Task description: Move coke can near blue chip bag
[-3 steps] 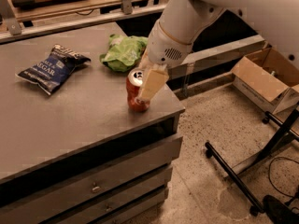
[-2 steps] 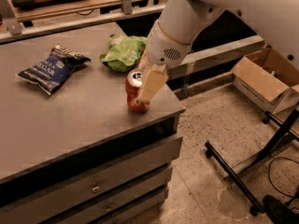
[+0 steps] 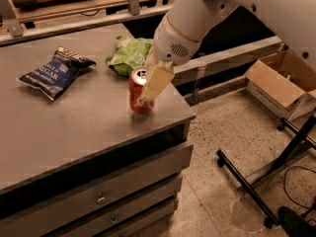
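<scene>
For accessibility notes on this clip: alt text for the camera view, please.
The robot's pincer is at an upright coke can near the corner of a grey table; a blue chip bag lies apart at the picture's left, a green bag just behind the can.

Tool (image 3: 143, 98) at upright coke can (image 3: 134, 97) near edge of table (image 3: 74, 132), blue chip bag (image 3: 53, 72) well apart.

coke can (image 3: 136, 98) on tabletop (image 3: 74, 132), near right edge | gripper (image 3: 143, 95) at can's right side | blue chip bag (image 3: 53, 72) left, well apart | second chip bag (image 3: 129, 55) behind can
</scene>
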Available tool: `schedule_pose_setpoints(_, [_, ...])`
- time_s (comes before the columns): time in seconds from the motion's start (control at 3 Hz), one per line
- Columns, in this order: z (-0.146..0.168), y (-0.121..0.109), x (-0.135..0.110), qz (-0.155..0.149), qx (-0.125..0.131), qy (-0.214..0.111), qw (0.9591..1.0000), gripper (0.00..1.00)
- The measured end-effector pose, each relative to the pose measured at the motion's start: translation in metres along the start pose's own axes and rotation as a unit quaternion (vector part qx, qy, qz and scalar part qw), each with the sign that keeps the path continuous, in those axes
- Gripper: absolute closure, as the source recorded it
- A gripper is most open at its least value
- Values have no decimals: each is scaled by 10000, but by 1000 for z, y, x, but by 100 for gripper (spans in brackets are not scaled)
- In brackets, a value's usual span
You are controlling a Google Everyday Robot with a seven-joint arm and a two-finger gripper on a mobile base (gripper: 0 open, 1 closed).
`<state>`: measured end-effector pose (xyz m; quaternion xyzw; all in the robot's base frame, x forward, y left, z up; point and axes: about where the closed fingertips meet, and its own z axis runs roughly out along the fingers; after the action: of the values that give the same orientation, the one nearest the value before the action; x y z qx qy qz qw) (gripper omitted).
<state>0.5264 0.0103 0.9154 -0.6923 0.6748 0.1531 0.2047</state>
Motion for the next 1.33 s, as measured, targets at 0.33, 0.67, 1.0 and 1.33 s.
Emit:
schedule_pose_setpoints(0.33, [-5, -30, -8, 192, 77, -124, 9997, 100])
schedule_pose_setpoints(0.67, [-9, -67, -20, 237, 196, -191, 9993, 100])
schedule_pose_setpoints(1.0, [-7, -99, -30, 222, 266, -290, 9990, 100])
schedule_pose_setpoints(1.33, [-2, -123, -40, 163, 324, -419, 9985, 100])
